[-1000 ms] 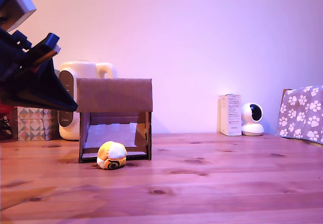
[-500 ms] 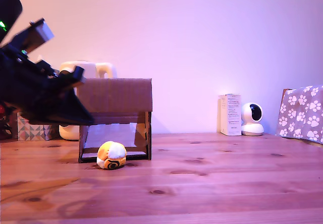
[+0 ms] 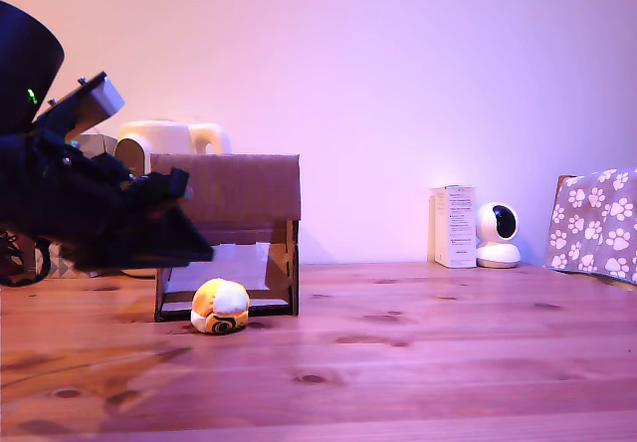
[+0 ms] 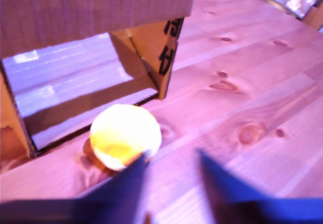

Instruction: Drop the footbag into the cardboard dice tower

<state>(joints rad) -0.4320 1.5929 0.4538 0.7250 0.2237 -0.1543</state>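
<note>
Your claw (image 4: 171, 176) hangs partly open and empty near the footbag (image 3: 220, 307), which lies on the table (image 3: 418, 342) touching the dice tower's (image 3: 227, 233) open front; bare wood lies beyond.

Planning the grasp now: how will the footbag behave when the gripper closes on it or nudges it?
The footbag is round, so a nudge would probably roll it across the wooden table. Its stitched panels suggest it gives under pressure. The gripper looks open, not yet touching it.
</note>
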